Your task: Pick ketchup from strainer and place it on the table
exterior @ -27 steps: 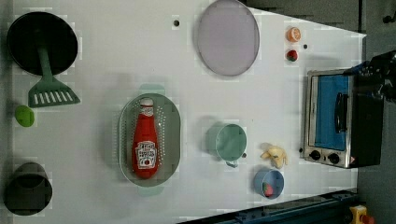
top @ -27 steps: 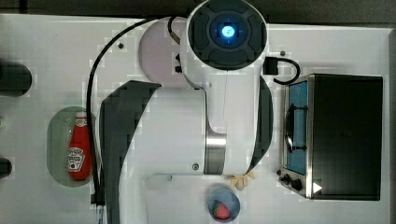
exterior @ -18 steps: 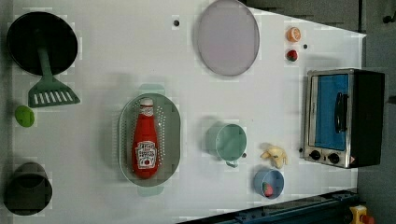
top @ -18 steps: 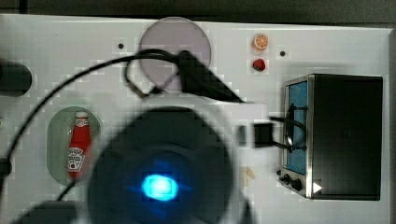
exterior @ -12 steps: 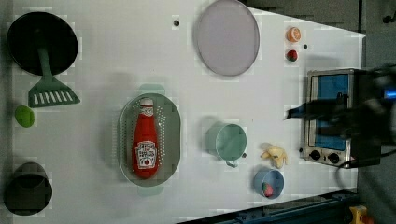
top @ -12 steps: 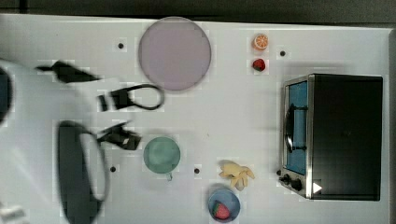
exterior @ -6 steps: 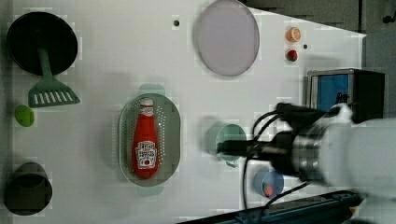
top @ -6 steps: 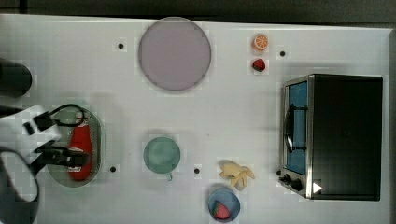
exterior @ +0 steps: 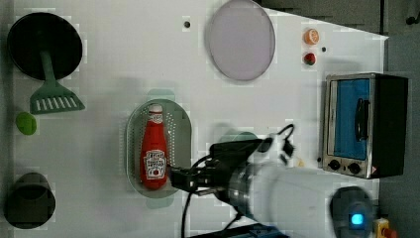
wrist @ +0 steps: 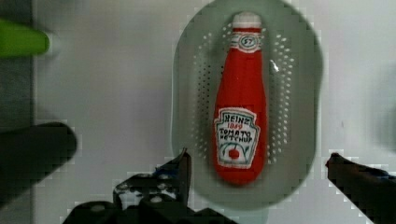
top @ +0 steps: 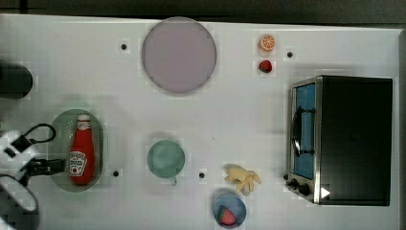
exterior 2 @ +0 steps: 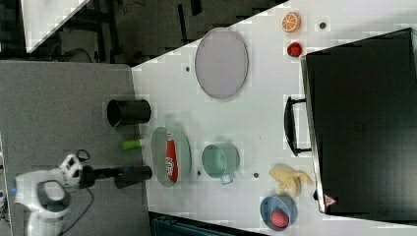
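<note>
The red ketchup [top: 82, 151] bottle with a white cap lies lengthwise in the pale green oval strainer [top: 98, 143] on the white table [top: 239, 120], at the top view's left. In the left view my gripper [exterior: 177, 177] hangs by the bottle's base end, at the rim of the strainer [exterior: 182, 139] holding the ketchup [exterior: 154, 148]. The wrist view looks down on the ketchup [wrist: 240, 112] in the strainer [wrist: 303, 93]; my gripper [wrist: 258, 158] is open, one of its fingers [wrist: 181, 168] on each side of the bottle's base, nothing held.
A teal cup [top: 165, 160] stands right of the strainer in the top view. A lilac plate [top: 178, 54], toaster oven [top: 344, 139], banana [top: 243, 179], blue bowl [top: 229, 211] with a strawberry and a black cup [top: 14, 80] are around. A black pan [exterior: 44, 44] and green spatula [exterior: 52, 99] lie at the left view's left.
My arm has swung across the table from the oven side to the strainer, and the gripper has come up to the bottle's base end. The ketchup has stayed put.
</note>
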{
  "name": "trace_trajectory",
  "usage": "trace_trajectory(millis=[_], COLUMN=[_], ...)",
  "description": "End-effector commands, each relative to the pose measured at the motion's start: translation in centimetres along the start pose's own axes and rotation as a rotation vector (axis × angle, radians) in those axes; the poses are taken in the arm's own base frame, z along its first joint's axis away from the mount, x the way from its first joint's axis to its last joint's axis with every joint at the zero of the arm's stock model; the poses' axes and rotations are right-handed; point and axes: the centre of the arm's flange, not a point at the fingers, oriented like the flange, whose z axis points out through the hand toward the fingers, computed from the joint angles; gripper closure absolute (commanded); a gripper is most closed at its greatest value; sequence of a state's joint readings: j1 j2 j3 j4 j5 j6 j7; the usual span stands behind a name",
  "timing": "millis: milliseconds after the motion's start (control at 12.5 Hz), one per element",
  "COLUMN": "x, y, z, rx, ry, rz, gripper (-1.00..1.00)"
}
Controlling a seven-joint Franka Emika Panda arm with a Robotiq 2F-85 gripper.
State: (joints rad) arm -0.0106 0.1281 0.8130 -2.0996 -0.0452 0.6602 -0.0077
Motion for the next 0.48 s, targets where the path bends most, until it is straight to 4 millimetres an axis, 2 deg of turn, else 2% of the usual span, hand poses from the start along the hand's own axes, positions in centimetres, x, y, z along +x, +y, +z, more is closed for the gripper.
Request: trace_trajectory(millis=[80,480], x=[-0.3,-1.2], y=[2.8,2.7], z=[5.6,12.7], rx=[0.004,0.094], ry=[0.006,-0.053], rz=[0.060,0.081], gripper=[-1.00,-1.00])
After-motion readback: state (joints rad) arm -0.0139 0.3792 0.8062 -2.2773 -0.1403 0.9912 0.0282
